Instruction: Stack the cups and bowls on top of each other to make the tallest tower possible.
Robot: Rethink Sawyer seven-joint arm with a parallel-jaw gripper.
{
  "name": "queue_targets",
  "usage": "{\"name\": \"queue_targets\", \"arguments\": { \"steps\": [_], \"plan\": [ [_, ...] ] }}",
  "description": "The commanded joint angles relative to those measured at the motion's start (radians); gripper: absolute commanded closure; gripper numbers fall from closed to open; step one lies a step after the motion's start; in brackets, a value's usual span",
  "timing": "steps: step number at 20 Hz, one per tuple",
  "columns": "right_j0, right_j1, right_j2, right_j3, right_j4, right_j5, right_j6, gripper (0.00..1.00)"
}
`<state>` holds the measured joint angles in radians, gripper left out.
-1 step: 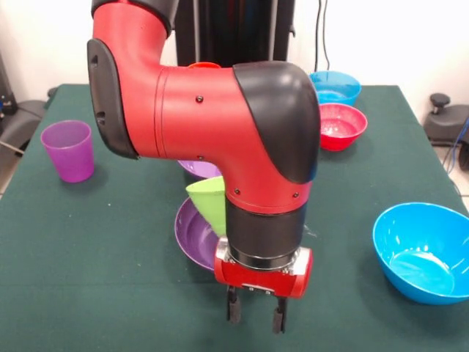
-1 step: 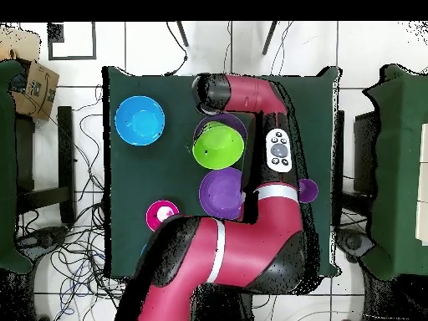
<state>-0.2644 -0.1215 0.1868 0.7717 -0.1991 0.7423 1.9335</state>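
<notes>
Front: gripper (image 1: 256,314) hangs low near table edge, fingers fully open w/ nothing between; tower (image 1: 205,220) behind arm is only a purple/lime/purple heap, while blue bowl (image 1: 423,251), red bowl (image 1: 339,125) and purple cup (image 1: 68,150) sit loose.
Overhead: lime bowl (image 2: 218,145) overlaps the purple bowls (image 2: 222,192), big blue one well apart, so most stacking is left, I'd judge.

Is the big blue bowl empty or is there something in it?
Empty. The big blue bowl sits upright, and both views show only its bare shiny inside.

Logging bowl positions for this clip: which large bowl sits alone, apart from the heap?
The large blue bowl, standing upright by itself on the green table; the purple bowls and lime green bowl are bunched together.
</notes>
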Motion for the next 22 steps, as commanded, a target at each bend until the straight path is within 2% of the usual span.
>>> {"name": "queue_targets", "arguments": {
  "steps": [1,4,6,16,22],
  "plan": [
    [-0.047,-0.100,0.049,0.158,-0.003,0.112,-0.156,0.00],
    [-0.055,-0.110,0.049,0.140,-0.009,0.233,-0.219,0.00],
    [-0.060,-0.107,0.056,0.121,-0.022,0.266,-0.252,0.00],
    [-0.104,-0.141,0.087,0.257,-0.046,0.236,-0.296,0.00],
    [-0.108,-0.127,0.104,0.250,-0.066,0.251,-0.329,0.00]
  ]
}}
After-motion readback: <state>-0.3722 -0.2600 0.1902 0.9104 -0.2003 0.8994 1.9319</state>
